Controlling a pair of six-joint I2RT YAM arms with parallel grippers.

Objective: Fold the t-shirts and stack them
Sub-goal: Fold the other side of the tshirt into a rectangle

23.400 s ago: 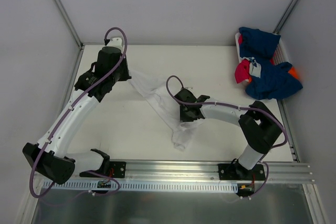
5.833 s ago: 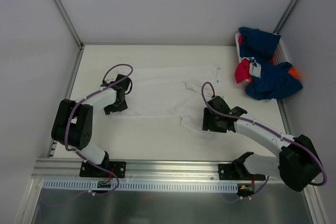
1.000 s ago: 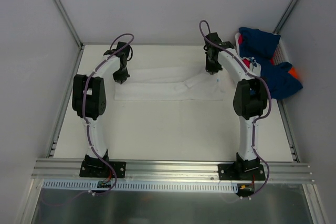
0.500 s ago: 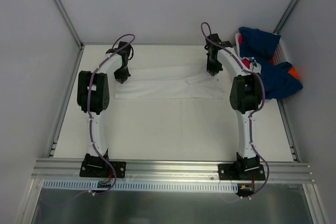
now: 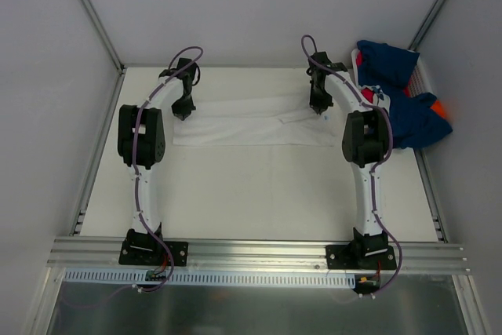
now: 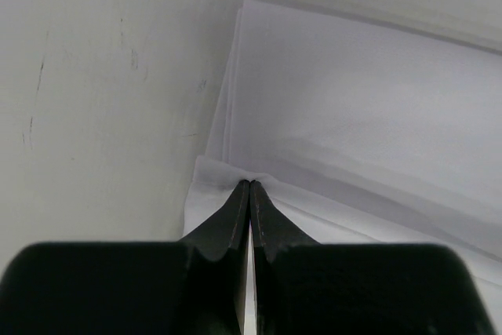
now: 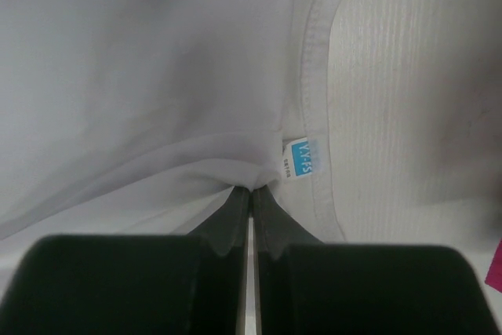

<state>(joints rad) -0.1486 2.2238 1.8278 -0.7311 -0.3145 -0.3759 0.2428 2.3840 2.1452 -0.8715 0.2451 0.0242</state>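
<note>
As both jaws pinch it, the white t-shirt (image 5: pixel 251 125) lies folded.

The left arm (image 5: pixel 141 194) and right arm (image 5: pixel 367 194) look alike; each is made of smooth white tubular links joined by bulky black housings, the largest a rounded black block about midway along; a thin purple cable (image 5: pixel 185 53) follows the left arm's links and bows out in a loop near the wrist; the right arm's purple cable (image 5: pixel 303 41) does the same; each arm ends in a flat black base plate (image 5: pixel 146 251), with a short purple lead curling just below it; the left tool (image 6: pixel 249 186) has two matte black fingers (image 6: pixel 227 221), broad at the root and tapering to thin tips; the right tool (image 7: pixel 251 191) matches it in shape and colour.
</note>
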